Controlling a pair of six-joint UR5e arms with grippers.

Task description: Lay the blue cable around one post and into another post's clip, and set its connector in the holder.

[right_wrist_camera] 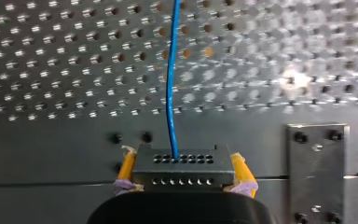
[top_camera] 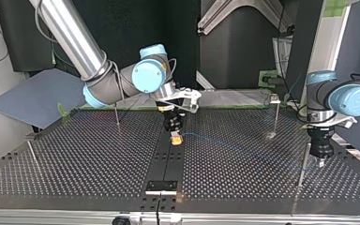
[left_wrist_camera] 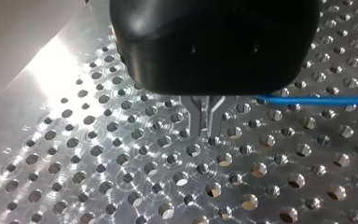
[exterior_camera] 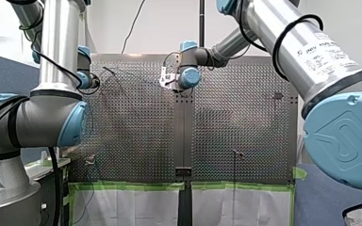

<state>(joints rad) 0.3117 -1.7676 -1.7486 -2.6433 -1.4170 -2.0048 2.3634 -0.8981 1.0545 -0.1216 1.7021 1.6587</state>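
Observation:
In the right wrist view my right gripper (right_wrist_camera: 182,175) is shut on a black connector (right_wrist_camera: 182,164), yellow pads (right_wrist_camera: 127,165) pressing on both of its sides. The blue cable (right_wrist_camera: 170,93) leaves the connector and runs away over the perforated table. The top view shows this gripper (top_camera: 176,138) low over the dark centre strip. From there the cable (top_camera: 243,147) trails to a thin post (top_camera: 303,164) beside my left gripper (top_camera: 321,161). The metal fingers (left_wrist_camera: 196,119) of my left gripper (left_wrist_camera: 208,133) stand almost together at the table, with the cable (left_wrist_camera: 317,99) beside them.
A flat screwed plate sits on the centre strip near the table's edge in the top view. A post with a clip (top_camera: 275,99) stands behind the cable, and two more posts (top_camera: 117,115) (top_camera: 33,157) at that view's left. A screwed metal plate (right_wrist_camera: 314,163) lies beside my right gripper.

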